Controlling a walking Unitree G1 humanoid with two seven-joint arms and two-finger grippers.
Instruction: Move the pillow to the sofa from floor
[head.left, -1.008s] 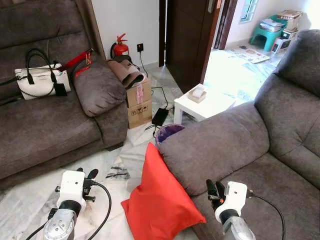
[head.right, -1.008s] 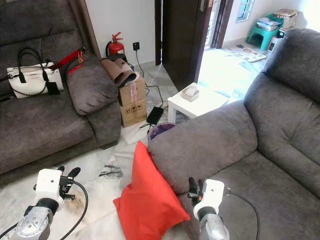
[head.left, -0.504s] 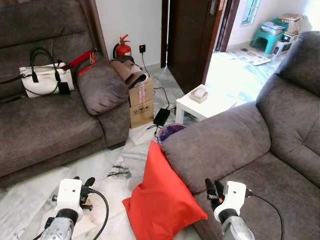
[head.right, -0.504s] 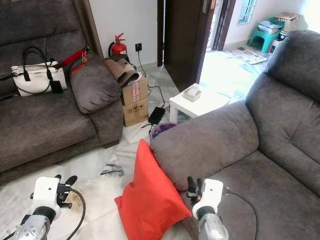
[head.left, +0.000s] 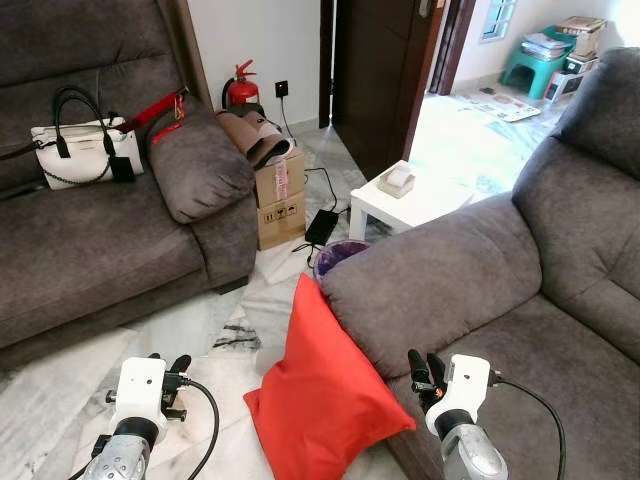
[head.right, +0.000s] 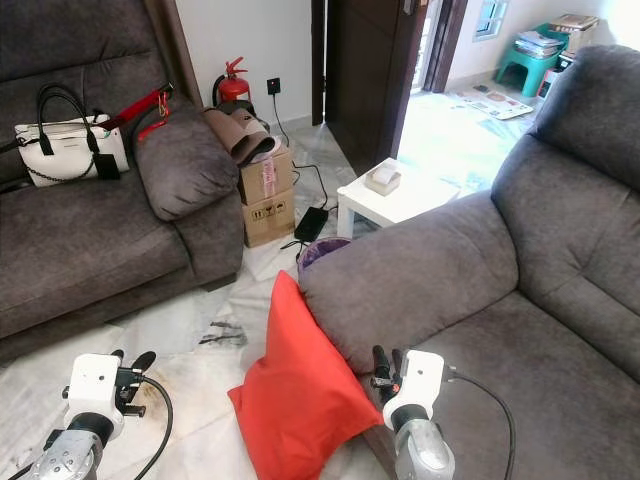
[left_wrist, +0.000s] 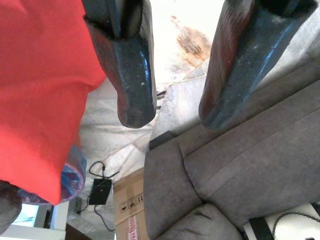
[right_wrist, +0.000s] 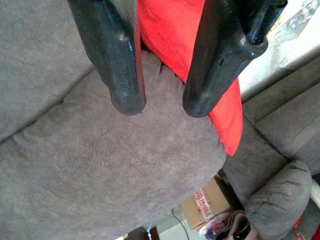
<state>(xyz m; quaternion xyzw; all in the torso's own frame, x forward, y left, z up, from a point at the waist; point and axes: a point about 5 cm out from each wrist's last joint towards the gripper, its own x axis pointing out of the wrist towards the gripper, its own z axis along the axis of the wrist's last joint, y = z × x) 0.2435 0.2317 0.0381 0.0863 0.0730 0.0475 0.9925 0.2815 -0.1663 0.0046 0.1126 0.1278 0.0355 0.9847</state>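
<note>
Two grey suede-textured sofas flank a strip of pale marbled floor (head.left: 190, 330), where a bright red square fabric pillow (head.left: 322, 395) stands on edge, leaning against the rounded, padded armrest of the right-hand sofa (head.left: 520, 290). The pillow's lower corner rests on the floor; its upper corner touches the armrest's front.

The left gripper (head.left: 177, 364), two long glossy black fingers on a white wrist housing, hovers low over the floor beside the pillow, its fingers parted with a clear gap, holding nothing; its wrist view shows the red cloth just beside one finger (left_wrist: 131, 75). The right gripper (head.left: 426, 369) hangs over the front edge of the right sofa's seat, close to the pillow's edge, its fingers (right_wrist: 116, 65) likewise spread apart and empty, with plush grey upholstery and a wedge of red behind them.

On the left-hand sofa (head.left: 90, 250) sits a white leather handbag with black handles (head.left: 82, 152). Stacked brown cardboard boxes (head.left: 279, 195), a red fire extinguisher (head.left: 240, 90) and a small white low table (head.left: 405, 200) stand further back.
</note>
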